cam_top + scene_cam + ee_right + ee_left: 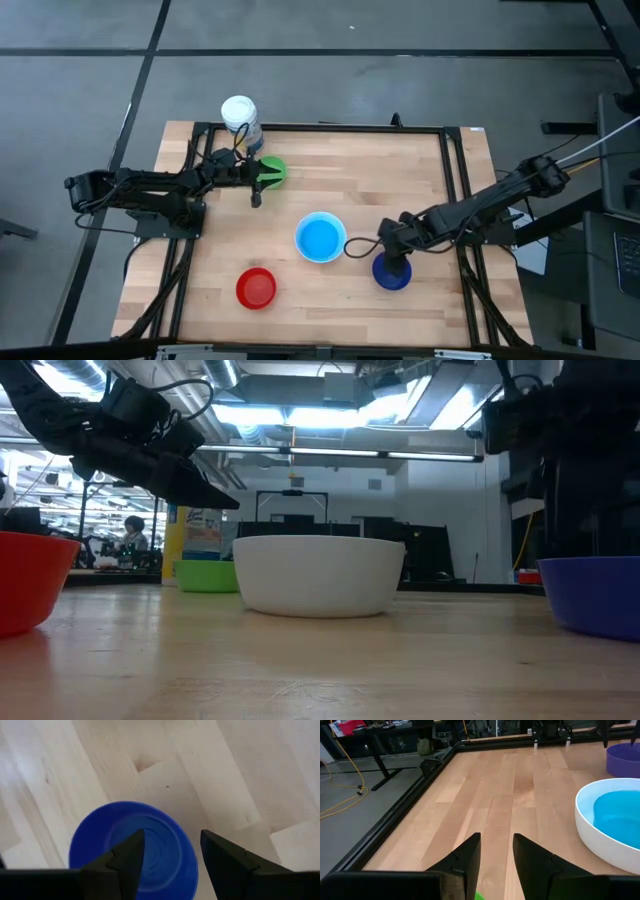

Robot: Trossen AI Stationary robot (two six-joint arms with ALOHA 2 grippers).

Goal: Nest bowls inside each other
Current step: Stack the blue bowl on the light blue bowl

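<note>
A white-lidded canister (240, 118) stood at the upper left of the high view, just beside the green bowl (272, 171), with a black frame rail (320, 128) running along the desk's far edge. The desk (330, 170) was pale wood planking, set on a grey floor; the low view looked into a workshop with ceiling lights and a person seated far off at the left.

All bowls sat upright, mouths up. The white bowl (320, 238), with the light blue bowl (320, 239) nested inside, lay at mid-frame. The red bowl (256, 288) stood alone at lower left, well apart from it. The dark blue bowl (391, 272) sat at lower right.

The left tool (257, 184) hung over the green bowl, its fingers parted and holding nothing. The right tool (393, 262) hovered above the dark blue bowl, fingers spread over its rim without gripping.
</note>
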